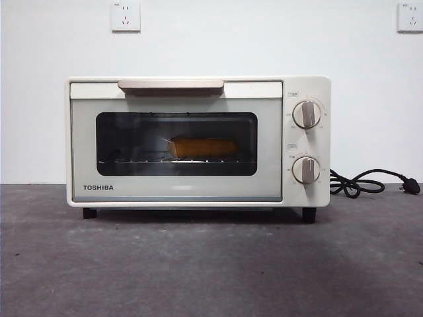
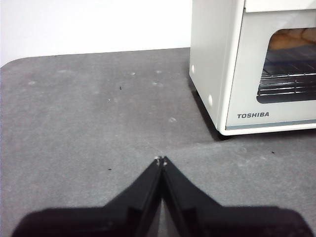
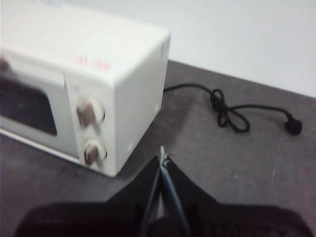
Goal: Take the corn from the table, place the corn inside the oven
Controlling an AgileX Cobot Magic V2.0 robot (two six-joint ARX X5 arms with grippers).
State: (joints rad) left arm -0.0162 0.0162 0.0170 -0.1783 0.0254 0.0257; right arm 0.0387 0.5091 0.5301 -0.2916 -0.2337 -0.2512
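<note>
Corn [image 1: 202,146]: 1 cob, inside 1 closed oven [image 1: 178,191].

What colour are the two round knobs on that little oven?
Beige faces with pale cream rims. The knobs on the oven show best in the front view.

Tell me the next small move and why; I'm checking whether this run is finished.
Probably none beyond keeping both arms back. The corn lies on the rack inside the oven, seen through the glass of the shut door. The left claw and right claw are both shut, holding nothing, over the table off the oven's two sides.
</note>
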